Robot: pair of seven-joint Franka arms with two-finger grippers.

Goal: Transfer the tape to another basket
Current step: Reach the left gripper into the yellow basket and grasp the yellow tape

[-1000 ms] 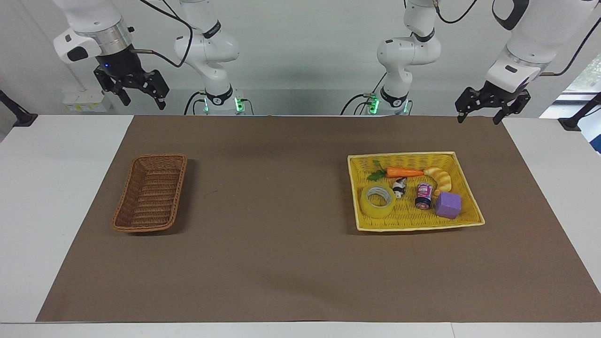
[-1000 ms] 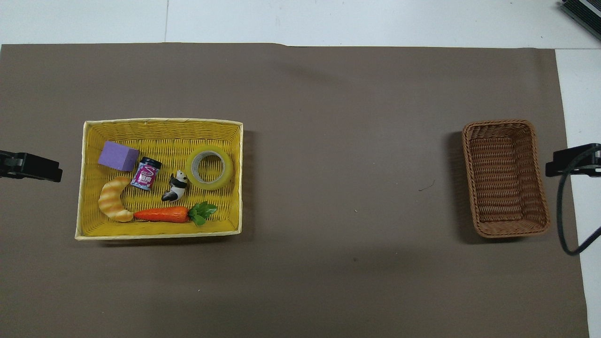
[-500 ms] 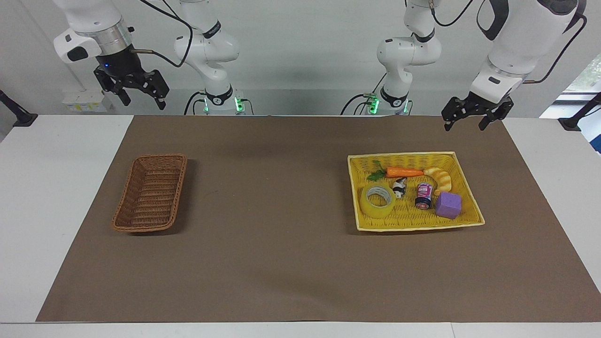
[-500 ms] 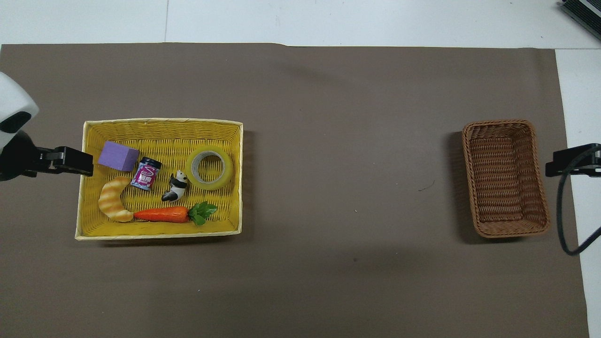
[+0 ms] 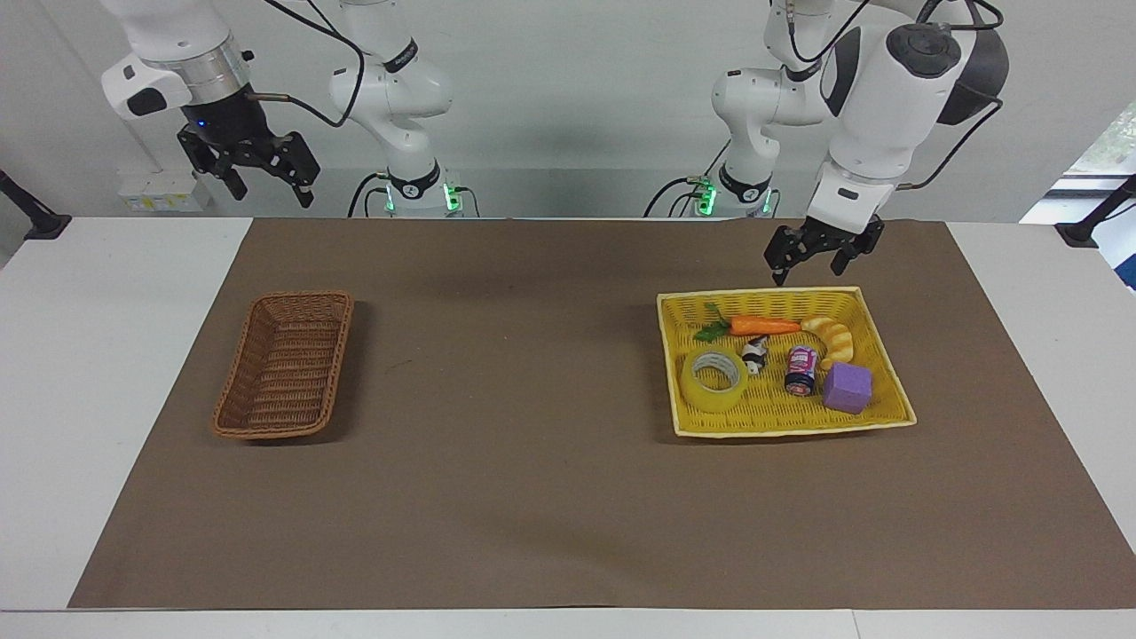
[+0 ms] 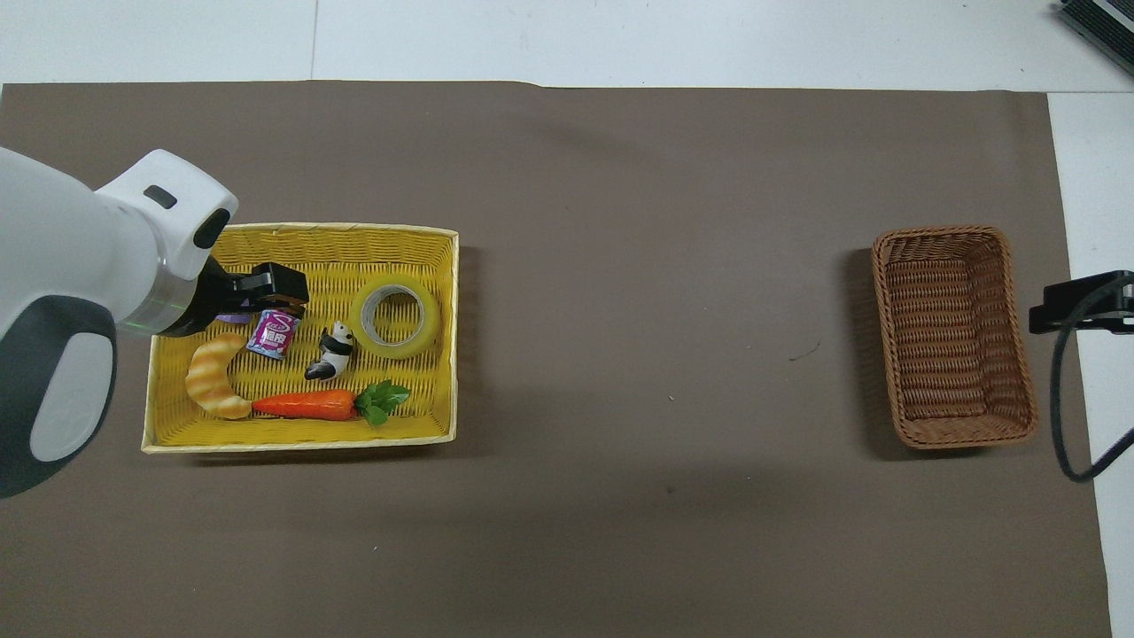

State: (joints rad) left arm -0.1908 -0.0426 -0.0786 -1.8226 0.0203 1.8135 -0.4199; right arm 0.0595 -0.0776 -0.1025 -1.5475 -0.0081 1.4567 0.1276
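Tape [image 5: 714, 380] untouched in yellow tray [image 5: 874, 324], overhead hides purple cube [image 5: 848, 388] under left end effector [image 5: 812, 260], fingers apart

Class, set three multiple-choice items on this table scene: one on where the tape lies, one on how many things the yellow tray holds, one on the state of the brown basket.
1. Where is the tape?
A. in the brown wicker basket
B. in the yellow tray
C. on the brown mat

2. How many things lie in the yellow tray?
A. three
B. four
C. six

3. What is the state of the brown wicker basket?
A. empty
B. holding the tape
C. tipped on its side

Key:
1 B, the tape lies flat in the tray, beside the panda figure.
2 C, the facing view shows the tape, panda figure, carrot, croissant, small can and purple cube.
3 A, only its bare weave shows in both views, and it stands upright at the right arm's end of the table.
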